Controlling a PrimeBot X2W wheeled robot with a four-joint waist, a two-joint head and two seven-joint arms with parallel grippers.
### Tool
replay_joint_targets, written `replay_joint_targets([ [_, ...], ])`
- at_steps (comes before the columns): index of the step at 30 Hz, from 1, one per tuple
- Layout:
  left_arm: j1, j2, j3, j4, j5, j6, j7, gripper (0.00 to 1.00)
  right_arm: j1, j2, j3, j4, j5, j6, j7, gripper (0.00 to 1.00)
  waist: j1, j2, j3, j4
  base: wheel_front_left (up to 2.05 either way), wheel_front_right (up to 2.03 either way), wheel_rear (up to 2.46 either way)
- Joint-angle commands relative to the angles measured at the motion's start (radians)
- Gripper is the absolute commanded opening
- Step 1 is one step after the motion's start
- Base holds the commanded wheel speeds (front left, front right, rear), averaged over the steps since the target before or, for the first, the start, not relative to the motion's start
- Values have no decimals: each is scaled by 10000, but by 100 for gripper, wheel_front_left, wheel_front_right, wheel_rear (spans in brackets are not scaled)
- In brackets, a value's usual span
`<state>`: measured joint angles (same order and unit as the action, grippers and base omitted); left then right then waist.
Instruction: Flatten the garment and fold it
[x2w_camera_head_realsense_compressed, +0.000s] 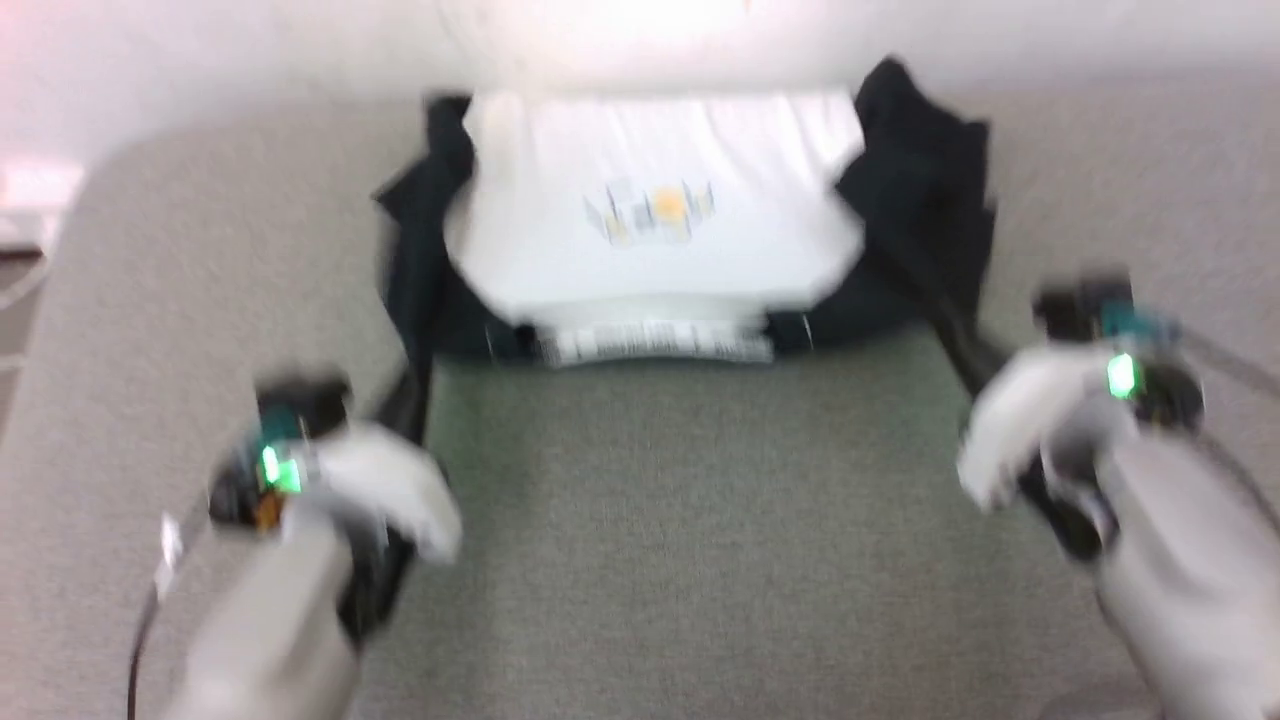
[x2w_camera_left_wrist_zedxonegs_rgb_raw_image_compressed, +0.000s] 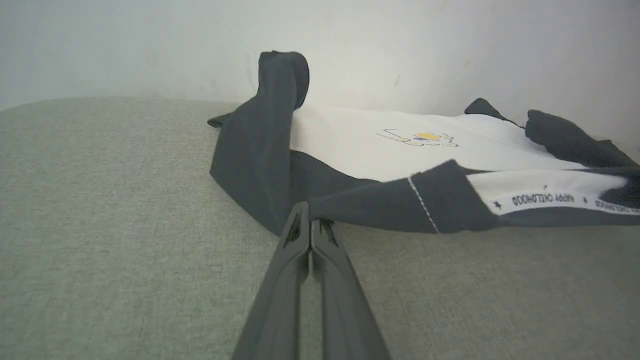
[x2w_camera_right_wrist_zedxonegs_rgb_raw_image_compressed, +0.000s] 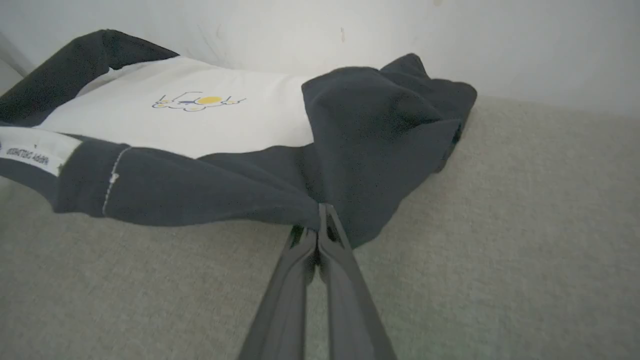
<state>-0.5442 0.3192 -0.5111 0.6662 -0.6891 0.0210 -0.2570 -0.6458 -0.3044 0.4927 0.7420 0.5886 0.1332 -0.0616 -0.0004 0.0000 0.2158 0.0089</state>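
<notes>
The left gripper (x2w_camera_left_wrist_zedxonegs_rgb_raw_image_compressed: 310, 220) is pinched shut on a black fold at one near corner of the shirt (x2w_camera_head_realsense_compressed: 650, 200). The right gripper (x2w_camera_right_wrist_zedxonegs_rgb_raw_image_compressed: 320, 212) is pinched shut on the black fold at the other near corner. The near edge of the cloth runs taut between the two pairs of jaws and appears lifted slightly off the grey table (x2w_camera_head_realsense_compressed: 650, 560). Midway between the jaws, on that held edge, sits a white band with lettering (x2w_camera_left_wrist_zedxonegs_rgb_raw_image_compressed: 545, 197). Beyond the jaws the white body lies fairly flat, its yellow print (x2w_camera_left_wrist_zedxonegs_rgb_raw_image_compressed: 425, 136) facing up. Just past the left jaws, one black sleeve (x2w_camera_left_wrist_zedxonegs_rgb_raw_image_compressed: 280, 90) stands bunched up near the wall (x2w_camera_left_wrist_zedxonegs_rgb_raw_image_compressed: 150, 40). Past the right jaws, the other sleeve (x2w_camera_right_wrist_zedxonegs_rgb_raw_image_compressed: 395, 110) lies in a crumpled heap. The head view is blurred, so finer creases cannot be made out there. By my reading the flattening is only partly done: the body is spread, but both sleeves need drawing out and smoothing, the held edge has to be laid down, and no fold has been made yet.
</notes>
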Motion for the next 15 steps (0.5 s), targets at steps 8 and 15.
replay_joint_targets([
  [8, 3917, 1171, -88, -3446, -233, 1551, 1006, 0, 4465, -431, -2278, -2955, -724, -25, 1321, 0, 4, 0, -2307, 4, 0, 0, 0],
  [15, 6458, 1773, -165, -5889, -702, 2748, 2074, 0, 8081, 1141, -4710, -6001, -2375, -25, 3171, 0, 4, 0, -2596, 113, 0, 0, 0],
])
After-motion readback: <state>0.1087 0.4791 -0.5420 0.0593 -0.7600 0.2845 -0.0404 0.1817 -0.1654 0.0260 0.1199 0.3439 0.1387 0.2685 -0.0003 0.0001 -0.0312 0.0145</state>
